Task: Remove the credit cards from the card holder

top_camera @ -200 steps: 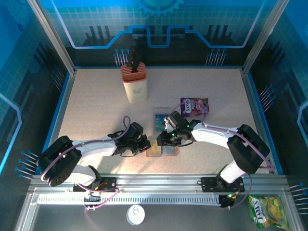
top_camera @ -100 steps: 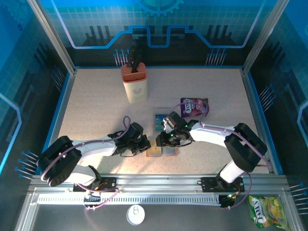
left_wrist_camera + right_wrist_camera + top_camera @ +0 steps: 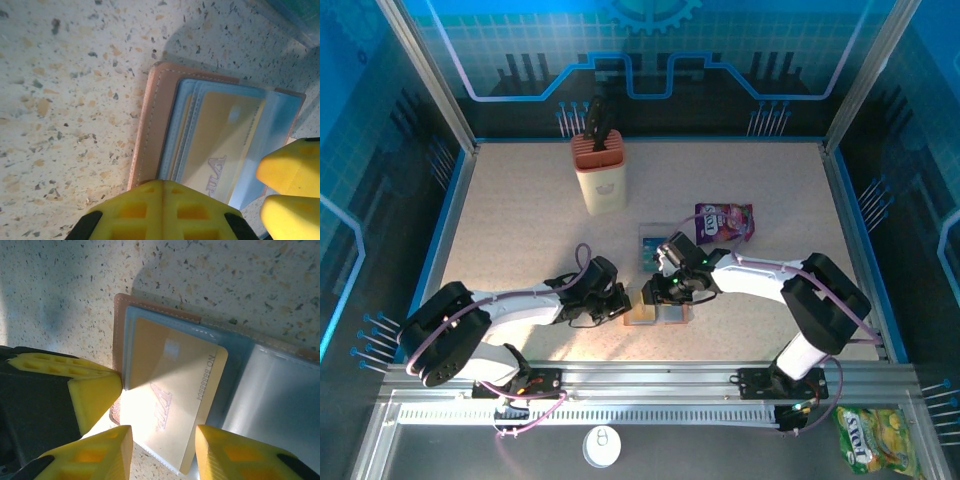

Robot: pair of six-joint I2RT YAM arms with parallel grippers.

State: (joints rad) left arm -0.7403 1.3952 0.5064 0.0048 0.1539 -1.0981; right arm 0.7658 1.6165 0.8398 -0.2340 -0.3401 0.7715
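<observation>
Right gripper (image 3: pixel 162 436) hangs low over the card holder (image 3: pixel 118 315) with its jaws moderately apart, closed on nothing. One finger stands on either side of the near end of the tan-orange card (image 3: pixel 170 380), toward 6 o'clock in the right wrist view. The holder lies open and flat on the table (image 3: pixel 520 220), at the near-centre edge in the top view. The card sits on the leaf at 9 o'clock, apparently part-way out of its pocket. The left gripper (image 3: pixel 162 190) has its jaws pressed together, their tips resting on the holder's brown edge as if to pin it down. The likeliest trouble, I judge, is in the pinch. The card lies flat against pale blue layers (image 3: pixel 176 130), which may be cards or pocket lips, so closing jaws could catch those as well, or skate off the slick face and grasp nothing. A pull not in line with the pocket could jam the card, and then the whole holder would drag or lift, the more so if the left tips slip off the narrow leather rim. The two grippers also work very close together. In the left wrist view the right fingers (image 3: pixel 292 170) show at 4 o'clock, so a sideways drift could knock one against the other. The clear window pocket (image 3: pixel 280 400) at 3 o'clock could fold over and hinder the draw.
</observation>
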